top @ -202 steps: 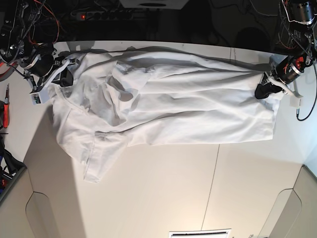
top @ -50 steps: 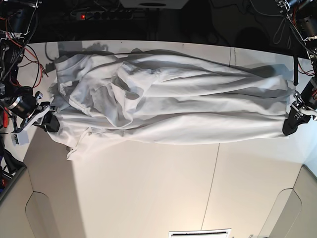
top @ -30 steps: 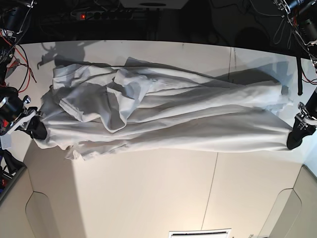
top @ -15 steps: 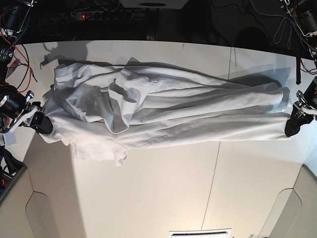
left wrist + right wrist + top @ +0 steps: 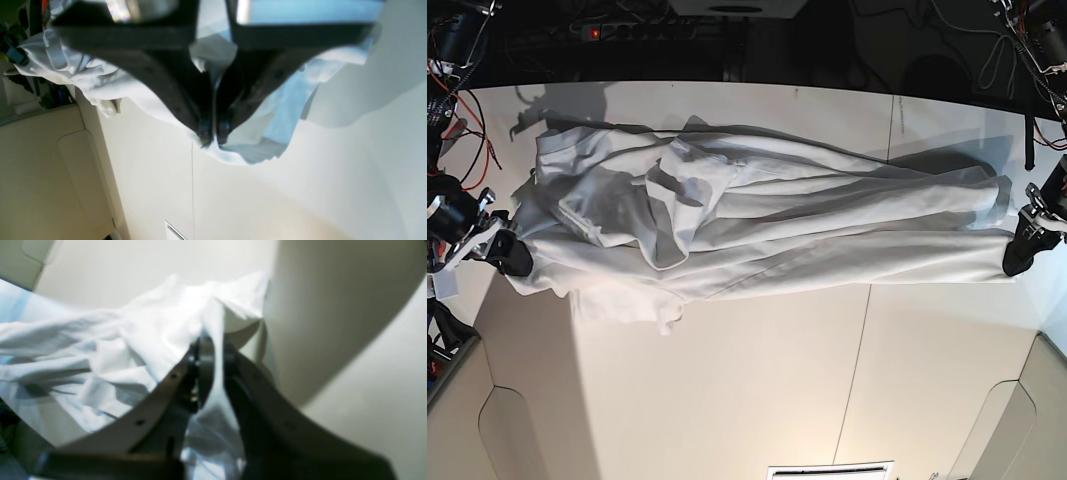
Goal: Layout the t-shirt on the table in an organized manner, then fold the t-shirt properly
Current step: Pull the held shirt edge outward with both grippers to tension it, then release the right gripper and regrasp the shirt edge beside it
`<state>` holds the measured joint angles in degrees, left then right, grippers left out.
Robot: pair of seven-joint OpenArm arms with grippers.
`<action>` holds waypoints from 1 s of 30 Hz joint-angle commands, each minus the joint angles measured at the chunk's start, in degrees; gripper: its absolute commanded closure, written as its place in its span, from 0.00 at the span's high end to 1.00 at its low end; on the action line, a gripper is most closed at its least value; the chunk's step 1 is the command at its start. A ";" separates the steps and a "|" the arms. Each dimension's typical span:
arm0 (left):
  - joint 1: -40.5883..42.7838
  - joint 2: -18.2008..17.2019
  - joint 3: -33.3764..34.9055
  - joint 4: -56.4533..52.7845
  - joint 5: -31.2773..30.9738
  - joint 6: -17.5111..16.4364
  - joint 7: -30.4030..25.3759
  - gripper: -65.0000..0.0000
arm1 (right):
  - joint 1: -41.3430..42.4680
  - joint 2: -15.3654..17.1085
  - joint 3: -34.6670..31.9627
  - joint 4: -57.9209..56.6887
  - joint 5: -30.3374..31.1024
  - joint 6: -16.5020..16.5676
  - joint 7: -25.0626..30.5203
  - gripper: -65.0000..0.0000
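The white t-shirt [image 5: 767,230] is stretched sideways across the far half of the table [image 5: 757,390], wrinkled and bunched toward the left. My left gripper [image 5: 1015,262] pinches its right end near the table's right edge; in the left wrist view the dark fingers [image 5: 186,96] are shut on the t-shirt [image 5: 260,133] with cloth hanging below. My right gripper [image 5: 515,258] holds the left end; in the right wrist view the jaws of the right gripper [image 5: 213,353] are shut on a fold of the t-shirt [image 5: 110,356].
Cables and a power strip [image 5: 637,30] lie behind the table's far edge. A dark seam [image 5: 859,360] runs down the tabletop. Rounded panels [image 5: 522,440] sit at both near corners. Tools and wires crowd the left edge [image 5: 442,330].
Over the last second both grippers have stayed near the table's side edges holding the shirt. The cloth and a flap at the lower left have hardly changed.
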<state>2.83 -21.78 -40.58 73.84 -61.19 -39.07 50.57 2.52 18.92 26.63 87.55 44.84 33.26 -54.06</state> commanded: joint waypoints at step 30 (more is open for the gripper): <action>-0.79 -1.22 -0.35 1.05 -0.70 -0.93 -1.46 0.00 | 29.33 -0.94 -19.58 -46.42 -18.32 -5.49 16.24 0.47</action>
<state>2.83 -21.78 -40.58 73.84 -60.49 -39.09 50.30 30.13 17.47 7.01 40.27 25.87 27.29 -37.89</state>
